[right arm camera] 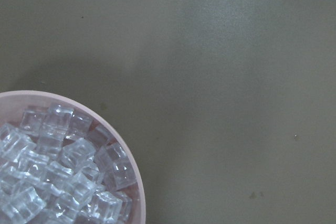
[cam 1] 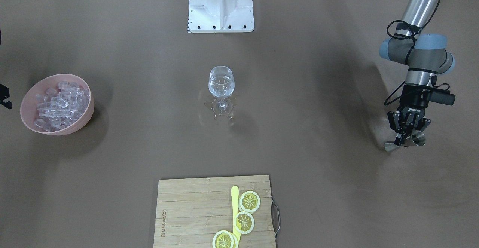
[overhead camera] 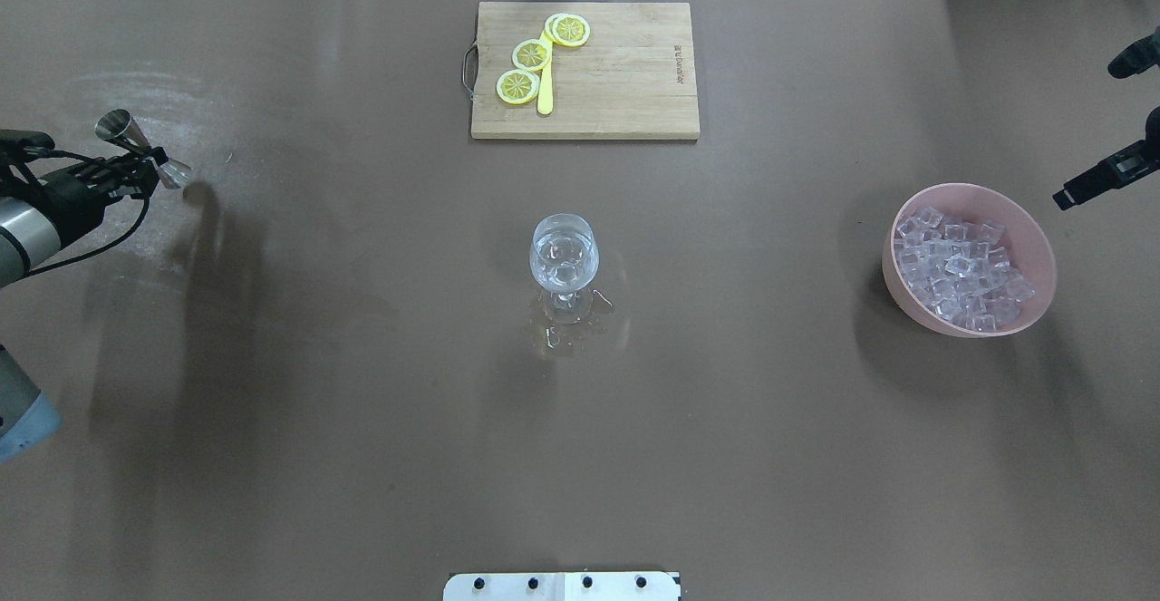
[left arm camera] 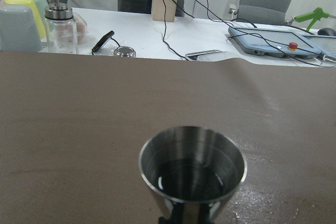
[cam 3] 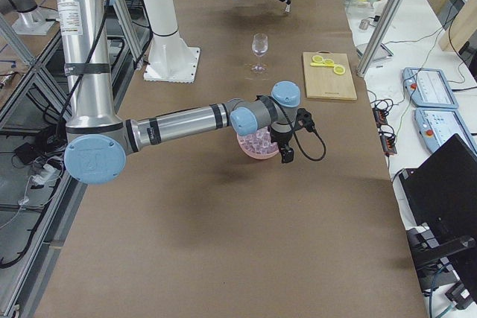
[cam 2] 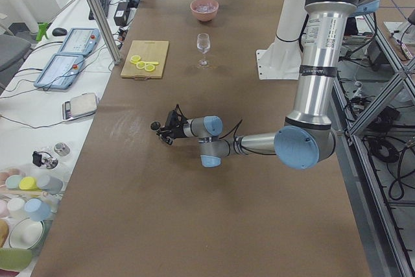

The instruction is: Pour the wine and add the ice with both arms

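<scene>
My left gripper (cam 1: 403, 140) is shut on a steel jigger (cam 1: 416, 139) and holds it low over the table's left end, far from the glass. The left wrist view looks into its cup (left arm camera: 192, 167), which holds a little liquid. A wine glass (overhead camera: 564, 252) stands upright mid-table with clear contents and wet patches around its foot. A pink bowl (overhead camera: 917, 313) heaped with clear ice (overhead camera: 961, 266) sits at the right. My right gripper (overhead camera: 1069, 193) hovers beside the bowl's outer rim; its jaws stand wide open. The right wrist view shows the ice (right arm camera: 58, 179) at lower left.
A wooden board (overhead camera: 625, 84) with lemon slices (overhead camera: 518, 86) and a yellow knife lies at the far edge. The white robot base (cam 1: 220, 12) stands at the near edge. Bare brown table lies between glass, bowl and jigger.
</scene>
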Available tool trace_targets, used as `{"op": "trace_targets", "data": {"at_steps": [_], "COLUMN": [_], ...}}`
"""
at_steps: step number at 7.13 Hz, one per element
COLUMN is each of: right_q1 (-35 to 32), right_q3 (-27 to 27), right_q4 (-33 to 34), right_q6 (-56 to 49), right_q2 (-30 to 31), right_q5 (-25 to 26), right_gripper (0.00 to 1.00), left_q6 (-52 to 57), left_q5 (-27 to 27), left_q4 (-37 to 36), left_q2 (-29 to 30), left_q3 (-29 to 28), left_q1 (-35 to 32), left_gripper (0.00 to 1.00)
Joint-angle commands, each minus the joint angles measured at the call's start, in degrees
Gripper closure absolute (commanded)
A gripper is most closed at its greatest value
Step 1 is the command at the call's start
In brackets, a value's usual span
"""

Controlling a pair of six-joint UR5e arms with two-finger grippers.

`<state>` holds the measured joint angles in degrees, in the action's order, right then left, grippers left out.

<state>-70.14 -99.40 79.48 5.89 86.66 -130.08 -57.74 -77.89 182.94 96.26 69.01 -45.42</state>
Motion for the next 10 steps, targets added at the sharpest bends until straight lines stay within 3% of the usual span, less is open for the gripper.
{"op": "trace_targets", "data": {"at_steps": [1, 4, 6, 8, 10], "right_q1": [0.17, 0.18, 0.18, 0.18, 0.18], "right_q3": [0.0, -1.05, -0.88, -1.4, -2.63], "right_q4": [-0.03, -0.46, -4.14, -5.12, -6.52], "right_q6": [0.0, 0.0, 0.52, 6.03, 13.85], "right_q2": [0.0, -0.17, -0.09, -0.17, 0.43], "right_q5": [0.0, 0.18, 3.06, 4.31, 4.04], "right_gripper": [0.0, 0.0, 0.0, 0.0, 0.0], "left_q6": [5.56, 18.22, 20.56, 20.82, 27.99], "left_q5": [0.54, 0.63, 0.46, 0.11, -0.95], "left_q4": [-0.04, -0.04, -1.96, -6.09, -8.98], "left_q2": [-0.28, 0.33, 0.51, 1.13, 5.67], "left_q3": [2.52, 5.34, 9.88, 13.68, 13.69], "left_q1": [-0.02, 0.07, 0.16, 0.42, 5.24], "left_gripper": [1.0, 1.0, 1.0, 1.0, 1.0]}}
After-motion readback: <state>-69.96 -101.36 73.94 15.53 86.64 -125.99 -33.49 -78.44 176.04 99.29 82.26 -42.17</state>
